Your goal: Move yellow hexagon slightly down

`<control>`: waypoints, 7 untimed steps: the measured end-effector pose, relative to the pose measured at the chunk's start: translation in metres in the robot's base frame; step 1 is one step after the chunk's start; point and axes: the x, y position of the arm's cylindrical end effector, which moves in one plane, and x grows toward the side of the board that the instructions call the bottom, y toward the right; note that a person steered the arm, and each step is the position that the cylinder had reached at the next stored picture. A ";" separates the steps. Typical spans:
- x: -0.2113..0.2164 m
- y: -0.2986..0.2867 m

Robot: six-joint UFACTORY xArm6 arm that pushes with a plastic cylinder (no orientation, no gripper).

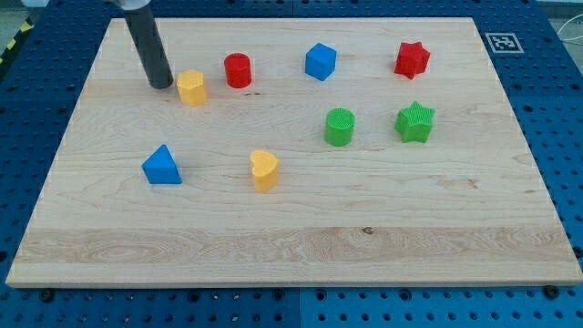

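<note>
At the upper left of the frame, my tip point(162, 85) rests on the board point(291, 241) just left of the yellow hexagon point(191, 88), very close to it; whether the two touch cannot be told. The rod is a plain dark cylinder slanting up toward the frame's top edge, with nothing to open or close and nothing held.

The hexagon is a short, upright yellow prism with flat faces, its top a shade lighter than its sides. Just to its right, near but apart, stands a red cylinder point(238, 70).

Further right along the upper part of the frame sit a blue block point(320, 62), its shape not quite clear, and a red star point(412, 59) toward the upper right. Below them, right of centre, are a green cylinder point(339, 127) and a green star point(415, 122), side by side but apart. At centre-left lie a blue triangle point(162, 166) and, to its right, a yellow heart point(264, 170).

The board is pale wood with lengthwise grain and a small dark knot low down. It lies on a blue perforated table point(556, 109). A black-and-white marker point(502, 42) sits beyond the board's upper right corner.
</note>
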 end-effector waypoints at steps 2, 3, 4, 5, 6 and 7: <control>0.014 0.037; 0.015 0.061; 0.013 0.059; 0.012 0.015; 0.025 0.002; 0.052 0.021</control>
